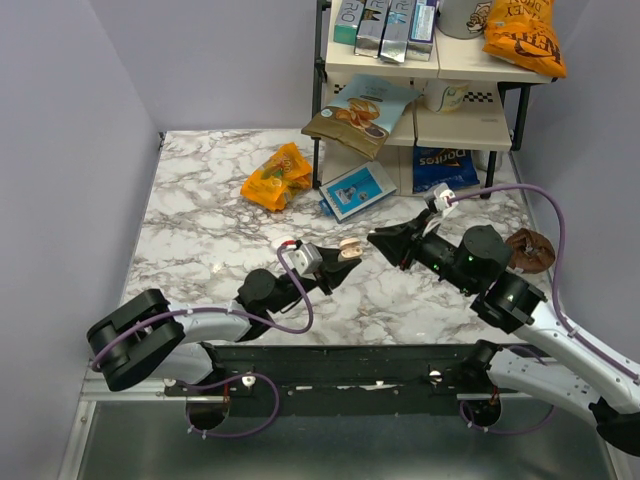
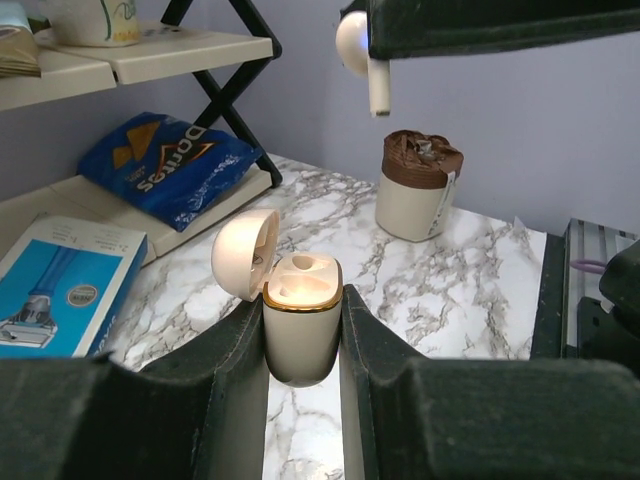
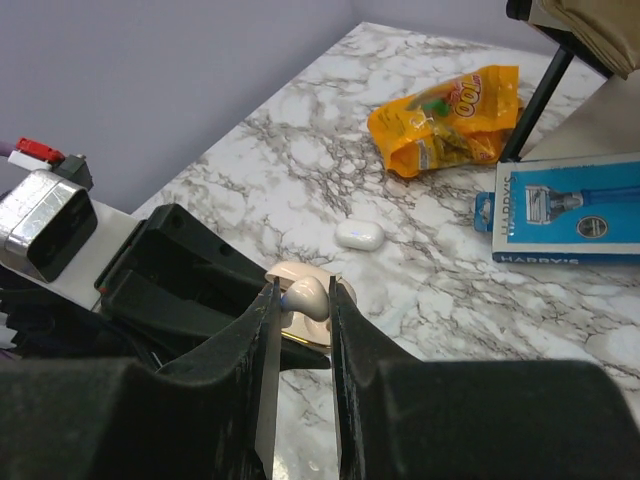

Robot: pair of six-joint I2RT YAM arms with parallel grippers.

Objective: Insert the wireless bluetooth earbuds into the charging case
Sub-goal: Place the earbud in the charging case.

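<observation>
The cream charging case (image 2: 300,335) stands upright between the fingers of my left gripper (image 2: 303,300), which is shut on it. Its lid (image 2: 243,255) hangs open to the left and both sockets look empty. From above, the case (image 1: 347,250) sits at the left gripper (image 1: 338,256), a little left of my right gripper (image 1: 378,240). My right gripper (image 3: 302,290) is shut on a white earbud (image 3: 308,297), held just above the case (image 3: 297,272). In the left wrist view this earbud (image 2: 355,45) hangs stem down, above and right of the case. Another small white rounded piece (image 3: 360,235), seemingly a case, lies on the marble.
An orange snack bag (image 1: 277,177) and a blue razor box (image 1: 357,188) lie behind the grippers. A shelf rack (image 1: 430,70) with snack bags, including a blue Doritos bag (image 2: 165,165), stands at the back right. A brown-topped cup (image 2: 418,185) sits beside the right arm.
</observation>
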